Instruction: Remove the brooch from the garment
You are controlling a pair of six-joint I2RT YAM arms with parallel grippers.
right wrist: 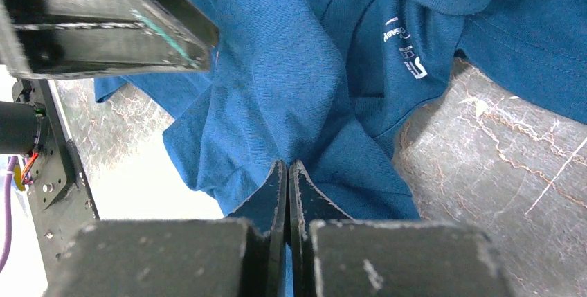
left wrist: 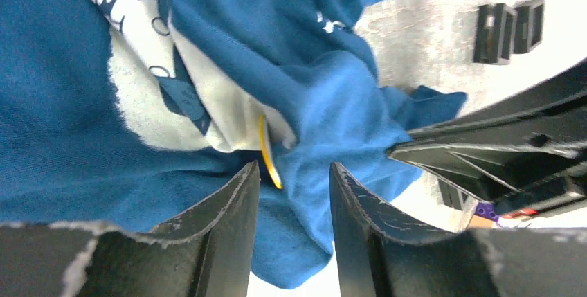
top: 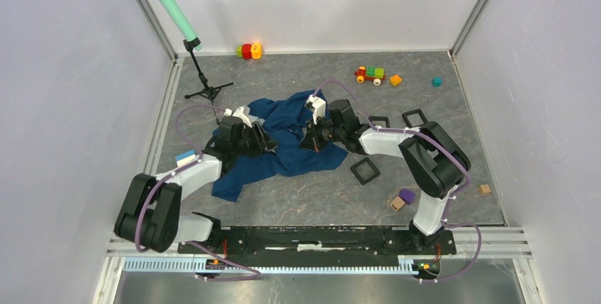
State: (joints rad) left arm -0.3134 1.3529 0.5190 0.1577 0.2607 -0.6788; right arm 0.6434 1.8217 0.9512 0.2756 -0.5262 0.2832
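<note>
Barely begun, I judge: my right fingers (right wrist: 313,203) pinch a fold of the crumpled dark blue T-shirt (top: 294,161) on the grey marbled counter (top: 319,194), while my left fingers (left wrist: 228,221), half apart and empty, sit just short of the thin yellow brooch (left wrist: 267,150) at its white print (left wrist: 138,103).

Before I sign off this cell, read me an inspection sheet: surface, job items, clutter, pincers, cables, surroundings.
Surface: grey marbled table, no spills seen.
Job's things: blue garment crumpled mid-table; thin yellow piece, probably the brooch, at the edge of the white print.
Clutter: black square frames, toy train, loose blocks, tripod.
Pincers: left pincer open, the yellow piece just ahead of its gap; right pincer shut on a fold of the garment.
Cables: purple cables loop off both arms.
Surroundings: white enclosure walls; nothing else seen.
</note>
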